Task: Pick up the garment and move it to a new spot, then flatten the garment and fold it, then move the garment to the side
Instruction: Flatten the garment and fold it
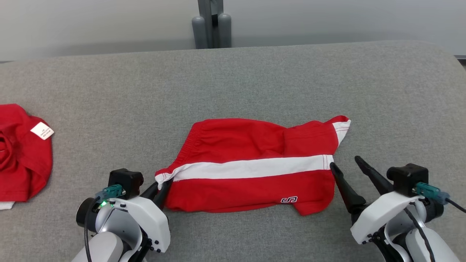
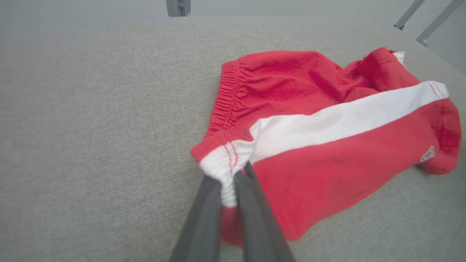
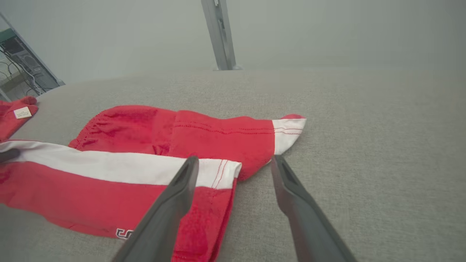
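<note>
The garment point(image 1: 251, 167), a pair of red shorts with a white stripe, is lying in the middle of the grey tabletop point(image 1: 255, 83). Its long axis is running left to right across the robot's front, with the waistband pointing left and the leg hems pointing right. The left end effector point(image 1: 160, 187) is clenching the near-left corner, where the stripe meets the waistband; in the left wrist view a fold of white cloth is bulging between its fingers point(image 2: 207, 203). The right end effector point(image 1: 344, 162) is hanging released at the opposite end of that stripe, jaws spread wide. Its inner finger is sitting at the hem edge and its outer one is hovering over bare tabletop. The stripe is thus running like a line from one end effector to the other, and the hem is lying just inward of the right one. The coming move is probably calling for a short reach by the right arm toward that hem before closing. Another red garment point(image 1: 22, 156) is lying well apart at the far left.
</note>
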{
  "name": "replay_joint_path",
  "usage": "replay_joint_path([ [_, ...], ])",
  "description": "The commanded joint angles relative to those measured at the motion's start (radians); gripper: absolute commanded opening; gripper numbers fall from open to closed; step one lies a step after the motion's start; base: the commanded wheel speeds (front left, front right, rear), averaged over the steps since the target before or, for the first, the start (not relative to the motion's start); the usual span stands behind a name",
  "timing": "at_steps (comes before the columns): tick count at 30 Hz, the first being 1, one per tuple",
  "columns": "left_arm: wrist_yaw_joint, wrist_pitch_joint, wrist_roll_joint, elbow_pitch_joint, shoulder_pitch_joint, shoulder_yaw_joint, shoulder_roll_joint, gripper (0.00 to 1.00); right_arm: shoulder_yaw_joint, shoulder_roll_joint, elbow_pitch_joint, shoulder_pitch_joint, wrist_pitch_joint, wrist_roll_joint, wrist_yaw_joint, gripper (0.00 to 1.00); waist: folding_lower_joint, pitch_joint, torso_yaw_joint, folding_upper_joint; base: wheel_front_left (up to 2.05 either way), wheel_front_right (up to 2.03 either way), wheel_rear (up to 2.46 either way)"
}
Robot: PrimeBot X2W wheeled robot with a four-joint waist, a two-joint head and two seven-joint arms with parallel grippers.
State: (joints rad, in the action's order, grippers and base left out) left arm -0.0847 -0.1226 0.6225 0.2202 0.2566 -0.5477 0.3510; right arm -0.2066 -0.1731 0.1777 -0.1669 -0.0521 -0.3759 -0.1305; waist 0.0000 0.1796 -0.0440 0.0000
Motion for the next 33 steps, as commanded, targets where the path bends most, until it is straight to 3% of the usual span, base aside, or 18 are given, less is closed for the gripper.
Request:
replay_joint_path([
  [1, 0.005, 0.004, -0.008, 0.000, 0.020, -0.002, -0.001, 0.00, -0.019, -0.017, 0.027, -0.024, 0.006, -0.013, -0.001, 1.00, 0.0000, 0.016, 0.015, 0.0000, 0.00, 0.00, 0.00],
  [8, 0.003, 0.016, -0.015, 0.006, 0.044, -0.009, -0.010, 0.00, -0.104, -0.039, 0.155, -0.109, 0.045, -0.078, 0.000, 1.00, 0.0000, 0.051, 0.031, 0.0000, 0.00, 0.00, 0.00],
  [9, 0.004, 0.018, -0.015, 0.008, 0.045, -0.010, -0.012, 0.00, -0.114, -0.042, 0.169, -0.117, 0.051, -0.087, 0.000, 0.80, 0.0000, 0.053, 0.032, 0.0000, 0.00, 0.00, 0.00],
  [10, 0.004, 0.019, -0.015, 0.009, 0.045, -0.010, -0.012, 0.00, -0.122, -0.042, 0.181, -0.125, 0.056, -0.096, 0.000, 0.42, 0.0000, 0.055, 0.033, 0.0000, 0.00, 0.00, 0.00],
  [11, 0.002, 0.021, -0.017, 0.011, 0.045, -0.010, -0.012, 0.00, -0.129, -0.047, 0.190, -0.132, 0.062, -0.099, 0.000, 0.15, 0.0000, 0.057, 0.034, 0.0000, 0.00, 0.00, 0.00],
  [12, 0.000, 0.026, -0.017, 0.012, 0.045, -0.010, -0.013, 0.00, -0.133, -0.049, 0.198, -0.137, 0.068, -0.105, 0.000, 0.00, 0.0000, 0.057, 0.035, 0.0000, 0.00, 0.00, 0.00],
  [21, -0.045, 0.087, -0.035, -0.068, 0.051, 0.027, 0.002, 0.00, -0.084, -0.078, 0.115, -0.120, 0.174, -0.096, 0.000, 0.00, 0.0000, 0.026, 0.038, 0.0000, 0.00, 0.00, 0.00],
  [28, -0.112, 0.124, -0.066, -0.229, 0.076, 0.078, 0.020, 0.00, -0.017, -0.072, -0.092, -0.142, 0.242, -0.019, 0.000, 0.00, 0.0000, -0.021, 0.033, 0.0000, 0.00, 0.00, 0.00],
  [33, -0.147, 0.123, -0.105, -0.354, 0.114, 0.096, 0.040, 0.00, 0.015, -0.067, -0.228, -0.179, 0.226, 0.026, 0.000, 0.00, 0.0000, -0.049, 0.025, 0.0000, 0.00, 0.00, 0.00],
])
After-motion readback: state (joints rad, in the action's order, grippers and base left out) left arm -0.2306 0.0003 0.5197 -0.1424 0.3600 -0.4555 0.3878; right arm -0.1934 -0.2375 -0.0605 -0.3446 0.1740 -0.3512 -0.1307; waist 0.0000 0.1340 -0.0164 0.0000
